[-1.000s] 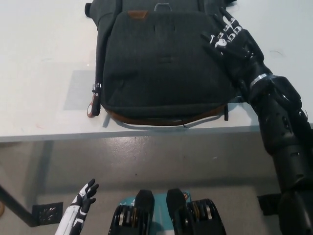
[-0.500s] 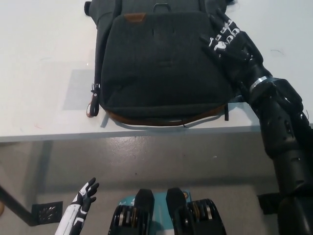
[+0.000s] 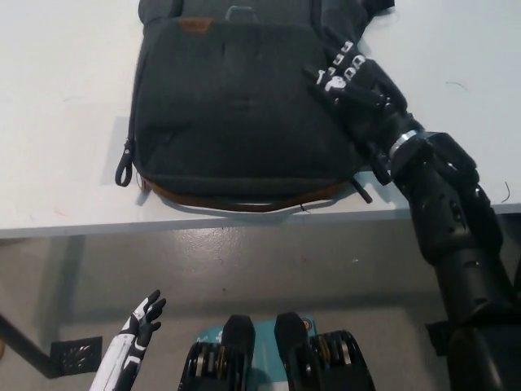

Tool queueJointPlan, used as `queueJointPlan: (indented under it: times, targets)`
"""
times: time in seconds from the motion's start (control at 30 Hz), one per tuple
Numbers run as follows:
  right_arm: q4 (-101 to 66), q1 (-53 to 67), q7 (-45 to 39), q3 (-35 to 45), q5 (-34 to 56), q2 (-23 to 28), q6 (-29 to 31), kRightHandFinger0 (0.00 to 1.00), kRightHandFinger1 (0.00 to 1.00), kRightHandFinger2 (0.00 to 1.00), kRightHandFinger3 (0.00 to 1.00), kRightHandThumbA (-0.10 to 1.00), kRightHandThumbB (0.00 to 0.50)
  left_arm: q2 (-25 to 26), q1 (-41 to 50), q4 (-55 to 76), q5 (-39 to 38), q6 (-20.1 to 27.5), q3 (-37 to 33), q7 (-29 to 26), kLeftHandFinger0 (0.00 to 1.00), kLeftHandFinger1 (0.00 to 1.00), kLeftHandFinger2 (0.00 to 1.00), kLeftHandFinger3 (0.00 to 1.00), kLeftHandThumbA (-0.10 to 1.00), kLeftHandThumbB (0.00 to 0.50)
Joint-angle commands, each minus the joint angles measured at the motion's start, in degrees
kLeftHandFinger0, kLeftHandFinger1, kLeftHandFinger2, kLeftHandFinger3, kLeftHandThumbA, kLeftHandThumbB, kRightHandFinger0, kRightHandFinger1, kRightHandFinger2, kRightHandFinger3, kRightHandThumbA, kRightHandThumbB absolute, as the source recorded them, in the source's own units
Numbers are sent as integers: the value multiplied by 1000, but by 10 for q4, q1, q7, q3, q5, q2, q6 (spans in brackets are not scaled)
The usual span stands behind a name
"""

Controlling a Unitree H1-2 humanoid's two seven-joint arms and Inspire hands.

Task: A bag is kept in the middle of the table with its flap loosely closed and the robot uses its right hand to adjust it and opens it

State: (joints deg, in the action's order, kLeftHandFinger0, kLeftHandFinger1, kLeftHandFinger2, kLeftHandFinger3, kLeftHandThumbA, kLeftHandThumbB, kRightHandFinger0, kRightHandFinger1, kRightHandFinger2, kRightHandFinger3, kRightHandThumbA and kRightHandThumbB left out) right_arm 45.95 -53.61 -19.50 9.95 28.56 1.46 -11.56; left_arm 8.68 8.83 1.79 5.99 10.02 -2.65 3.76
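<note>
on the bag (image 3: 236,106), right robot hand (image 3: 350,77) moves left, apparently partly bent.

It looks like a lab or test room: a plain white counter (image 3: 65,122) under the black robot hand (image 3: 354,81), and below it a bare grey polished concrete floor (image 3: 244,269).
</note>
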Motion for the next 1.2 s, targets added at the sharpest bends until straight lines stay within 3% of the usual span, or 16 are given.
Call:
queueJointPlan:
  times: [0.0, 0.03, 0.07, 0.1, 0.13, 0.2, 0.37, 0.6, 0.67, 0.7, 0.73, 0.83, 1.0, 1.17]
  targets:
    - [11, -39, 41, -14, -35, -32, 18, 13, 48, 269, 397, 25, 270, 10, -5, 10, 1, 5, 4, 3, 1000, 1000, 1000, 1000, 1000, 117]
    - [6, -38, 73, -26, -64, -33, 29, 1, 56, 407, 357, -95, 284, 11, -5, 10, 1, 5, 4, 4, 1000, 1000, 1000, 1000, 1000, 111]
    - [-1, -35, 96, -37, -90, -35, 45, 0, 111, 530, 375, -99, 277, 11, -5, 10, 0, 5, 4, 4, 1000, 1000, 1000, 1000, 1000, 111]
    - [-3, -35, 101, -40, -96, -36, 50, 0, 175, 665, 545, -100, 250, 11, -5, 9, -1, 5, 5, 4, 1000, 1000, 1000, 1000, 1000, 111]
    - [-18, -30, 112, -45, -105, -37, 50, 0, 238, 727, 632, -100, 214, 11, -6, 9, 0, 6, 4, 4, 1000, 1000, 1000, 1000, 1000, 110]
    - [-25, -27, 122, -53, -118, -38, 61, 0, 287, 782, 732, -100, 169, 10, -6, 9, 2, 4, 4, 2, 1000, 1000, 1000, 1000, 1000, 110]
    - [-36, -27, 145, -47, -123, -43, 66, 0, 339, 822, 751, -100, 149, 10, -11, 7, 6, 5, 4, 1, 1000, 1000, 1000, 1000, 1000, 130]
    - [-78, -10, 158, -52, -144, -41, 62, 0, 352, 795, 689, -100, 155, 12, -14, 3, 5, 6, 4, 3, 1000, 1000, 1000, 1000, 1000, 127]
    - [-127, 10, 162, -60, -155, -39, 61, 22, 398, 800, 665, -100, 171, 12, -16, 4, 7, 5, 3, 2, 1000, 1000, 1000, 1000, 1000, 130]
    - [-149, 18, 167, -64, -164, -39, 56, 18, 405, 779, 641, -100, 173, 12, -16, 4, 7, 5, 3, 2, 1000, 1000, 1000, 1000, 1000, 131]
    - [-215, 45, 165, -73, -174, -37, 67, 0, 382, 693, 584, -100, 163, 13, -18, 3, 7, 5, 3, 3, 1000, 1000, 1000, 1000, 1000, 137]
    - [-341, 92, 173, -93, -209, -30, 67, 36, 413, 687, 634, -100, 145, 15, -22, 2, 3, 3, 5, 5, 1000, 1000, 1000, 1000, 1000, 136]
    - [-596, 186, 177, -120, -278, -20, 48, 0, 313, 659, 747, -100, 114, 18, -25, 1, 11, 6, 5, 2, 1000, 1000, 1000, 1000, 1000, 116]
    - [-774, 273, 174, -134, -334, -20, 5, 0, 233, 497, 632, -100, 134, 20, -25, 0, 7, 5, 6, 4, 1000, 1000, 1000, 1000, 1000, 115]
